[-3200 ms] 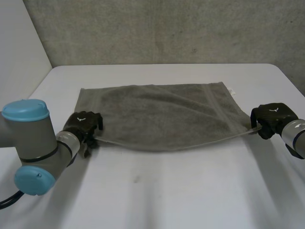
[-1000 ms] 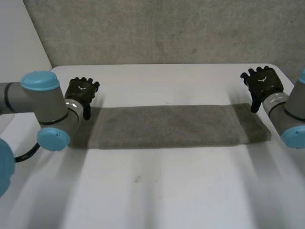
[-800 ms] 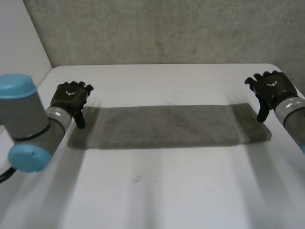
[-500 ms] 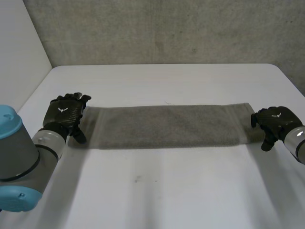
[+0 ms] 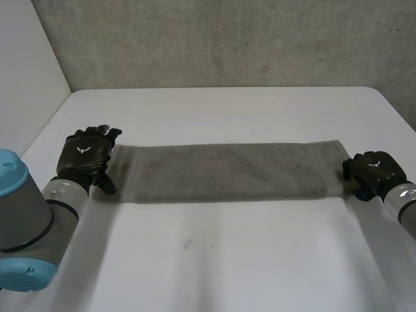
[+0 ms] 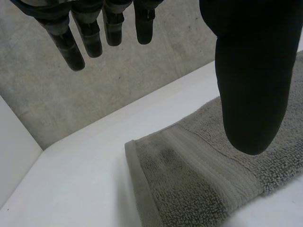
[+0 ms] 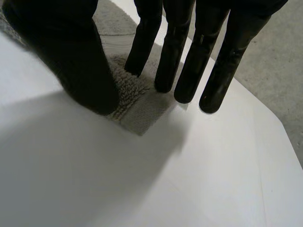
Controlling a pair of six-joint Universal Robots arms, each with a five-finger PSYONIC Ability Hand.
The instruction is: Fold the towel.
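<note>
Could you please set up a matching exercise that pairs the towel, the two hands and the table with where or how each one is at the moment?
Things:
1. towel
2. left hand
3. right hand
4. table

States:
A. white, with everything else on or over it
B. fingers bent, at a corner of the cloth's right end
C. grey, lying flat as a long, narrow strip
D. open, fingers straight, thumb over the cloth's left end

Pairs: 1-C, 2-D, 3-B, 4-A
</note>
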